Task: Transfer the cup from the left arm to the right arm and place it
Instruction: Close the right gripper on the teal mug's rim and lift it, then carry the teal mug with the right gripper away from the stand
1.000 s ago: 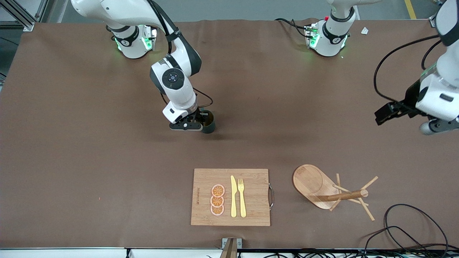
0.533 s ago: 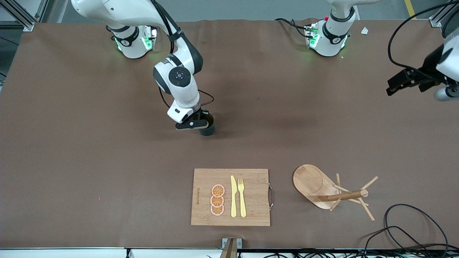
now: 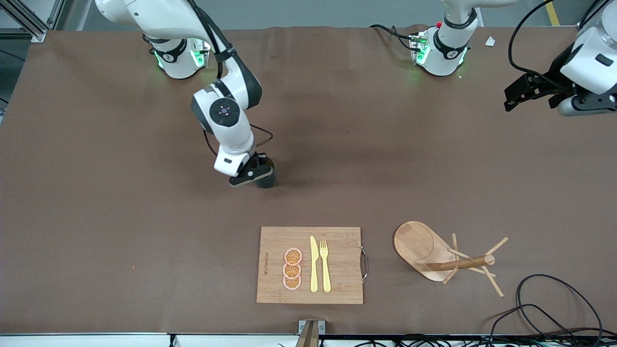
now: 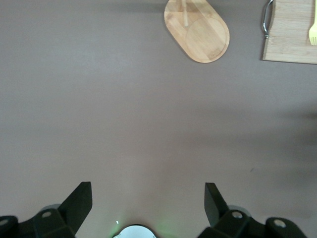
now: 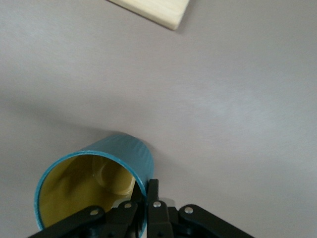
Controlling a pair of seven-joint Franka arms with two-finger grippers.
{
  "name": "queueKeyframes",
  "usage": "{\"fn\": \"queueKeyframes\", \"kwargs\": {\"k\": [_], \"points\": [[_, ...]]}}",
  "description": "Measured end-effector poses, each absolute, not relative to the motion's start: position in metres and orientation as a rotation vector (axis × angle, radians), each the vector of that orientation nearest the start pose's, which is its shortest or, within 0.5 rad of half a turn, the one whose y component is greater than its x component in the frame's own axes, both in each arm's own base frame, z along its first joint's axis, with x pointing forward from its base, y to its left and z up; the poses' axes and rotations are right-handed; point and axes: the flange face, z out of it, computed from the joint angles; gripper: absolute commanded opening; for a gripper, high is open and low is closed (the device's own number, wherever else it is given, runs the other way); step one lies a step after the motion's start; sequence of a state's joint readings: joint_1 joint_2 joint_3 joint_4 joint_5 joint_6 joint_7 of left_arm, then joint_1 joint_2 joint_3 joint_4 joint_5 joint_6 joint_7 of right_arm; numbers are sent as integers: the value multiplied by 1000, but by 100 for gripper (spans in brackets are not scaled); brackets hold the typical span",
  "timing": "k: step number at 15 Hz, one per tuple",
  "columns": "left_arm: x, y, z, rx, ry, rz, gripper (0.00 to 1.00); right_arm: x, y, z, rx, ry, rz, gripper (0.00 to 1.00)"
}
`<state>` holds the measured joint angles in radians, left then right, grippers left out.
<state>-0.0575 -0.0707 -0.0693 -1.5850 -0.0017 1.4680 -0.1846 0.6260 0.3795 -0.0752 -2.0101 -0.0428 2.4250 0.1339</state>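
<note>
Step in hand: pick-up, cup only just grasped. Right end effector (image 3: 254, 175) low over the middle of the brown cloth-covered surface (image 3: 96, 217), fingers closed on the rim wall of the small dark teal cylindrical cup with yellow-brown inside (image 5: 94, 186). Cup (image 3: 266, 180) at or just above the surface, contact not certain; well apart from the rectangular bamboo cutting board (image 3: 309, 265) lying at the edge nearest the front camera. Left end effector (image 3: 523, 89) waiting, raised over the left arm's end of the surface, fingers (image 4: 79, 201) spread wide, nothing held.

Next move, as judged: keep fingers closed on the rim, carry the cup away, then release it.
</note>
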Motion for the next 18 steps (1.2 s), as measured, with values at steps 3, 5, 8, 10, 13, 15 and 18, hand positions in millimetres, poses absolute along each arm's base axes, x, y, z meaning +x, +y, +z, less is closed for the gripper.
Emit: {"fn": "queueKeyframes", "kwargs": {"k": [3,5,8,10,13,15,18], "points": [[518,-68,645,-3129,-87,75,100,538,275,292,-3040,-975,-49,1],[519,-68,642,-3131,-46,71,100,549,245,304,-2989,-1129,-35,0],[521,-66,640,-3133,11,68,100,554,196,304,-2863,-1418,6,0],[522,-66,639,-3133,17,68,100,555,155,301,-2733,-1642,41,0],[522,-65,639,-3133,15,65,100,555,90,301,-2553,-1891,59,0],[523,-64,639,-3134,12,63,100,551,52,297,-2458,-2012,50,0],[524,-63,638,-3134,8,59,100,542,7,283,-2346,-2142,42,0]]}}
